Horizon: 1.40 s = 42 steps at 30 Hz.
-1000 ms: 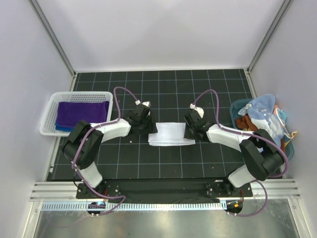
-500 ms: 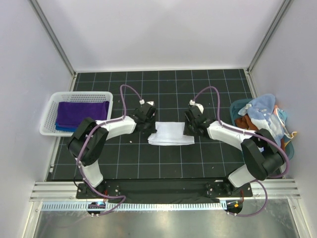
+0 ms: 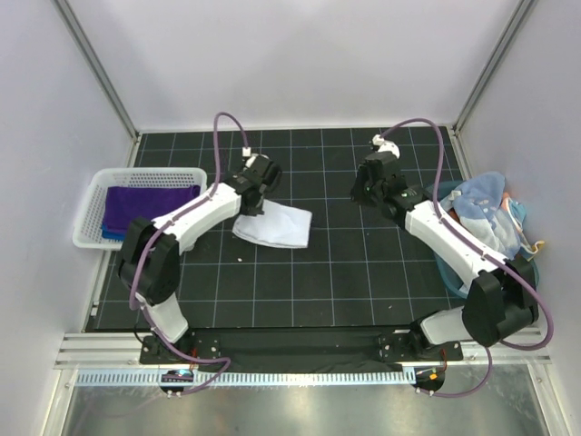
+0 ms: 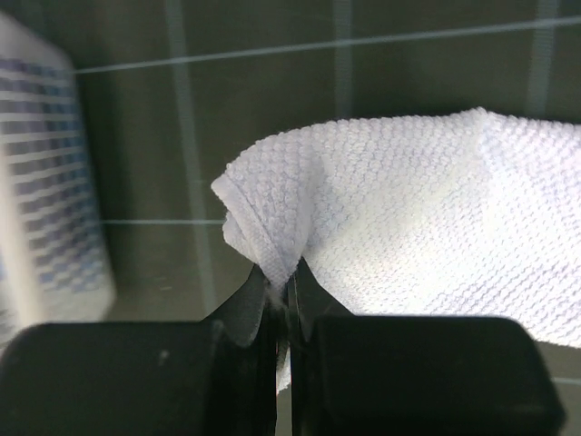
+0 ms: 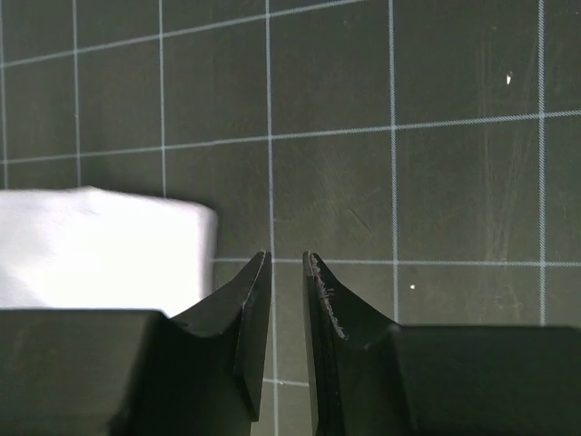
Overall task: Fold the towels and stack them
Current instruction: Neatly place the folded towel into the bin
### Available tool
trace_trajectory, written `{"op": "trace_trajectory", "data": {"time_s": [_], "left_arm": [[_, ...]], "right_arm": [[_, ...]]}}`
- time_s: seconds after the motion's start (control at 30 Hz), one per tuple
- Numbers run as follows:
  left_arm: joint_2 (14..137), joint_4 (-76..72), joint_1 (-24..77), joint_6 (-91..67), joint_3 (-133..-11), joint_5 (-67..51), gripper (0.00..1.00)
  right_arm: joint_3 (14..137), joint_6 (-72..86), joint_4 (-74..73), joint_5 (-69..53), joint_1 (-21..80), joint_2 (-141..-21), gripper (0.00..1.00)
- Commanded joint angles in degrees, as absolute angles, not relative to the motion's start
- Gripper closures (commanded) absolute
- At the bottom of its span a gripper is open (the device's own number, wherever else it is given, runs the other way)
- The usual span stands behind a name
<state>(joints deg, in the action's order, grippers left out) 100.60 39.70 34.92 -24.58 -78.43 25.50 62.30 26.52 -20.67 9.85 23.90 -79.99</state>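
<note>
The folded white towel lies on the black grid mat, angled, with its left corner lifted. My left gripper is shut on that corner; the left wrist view shows the cloth bunched between the jaws of this gripper. My right gripper is off the towel to the right, slightly open and empty, with the towel's edge to its left. The purple towel lies folded in the white basket on top of the blue towel, of which only an edge shows.
The basket stands at the mat's left edge and shows blurred in the left wrist view. A teal bin heaped with other cloths stands at the right edge. Frame posts and walls surround the mat.
My left gripper has pulled the white towel's left end up and leftwards, skewing it. My right gripper has risen and moved towards the mat's far edge.
</note>
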Motion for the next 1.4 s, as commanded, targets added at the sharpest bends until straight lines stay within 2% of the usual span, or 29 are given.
{"op": "trace_trajectory", "data": {"time_s": [0.0, 0.2, 0.37, 0.53, 1.03, 1.37], "left_arm": [[94.9, 45.9, 29.5, -19.6, -78.9, 33.0, 1.00], [89.7, 41.5, 19.7, -12.1, -75.8, 36.2, 1.00], [83.9, 31.4, 14.3, -0.3, -68.3, 38.1, 1.00], [82.5, 28.6, 7.3, 2.5, -68.4, 36.2, 1.00], [90.3, 13.2, 2.6, 7.8, -67.5, 42.6, 1.00], [96.3, 9.1, -4.2, 8.1, -71.8, 39.7, 1.00]], "right_arm": [[60.1, 23.7, -20.8, 9.1, 24.1, -78.6, 0.72], [59.2, 23.2, -20.2, 9.4, 24.1, -80.9, 0.73], [58.7, 23.0, -19.2, 8.4, 24.0, -81.8, 0.73], [58.2, 22.9, -18.8, 8.4, 23.6, -81.9, 0.73], [57.8, 22.9, -18.0, 6.9, 23.1, -82.0, 0.73], [57.6, 23.1, -17.6, 5.5, 23.0, -81.7, 0.73]]}}
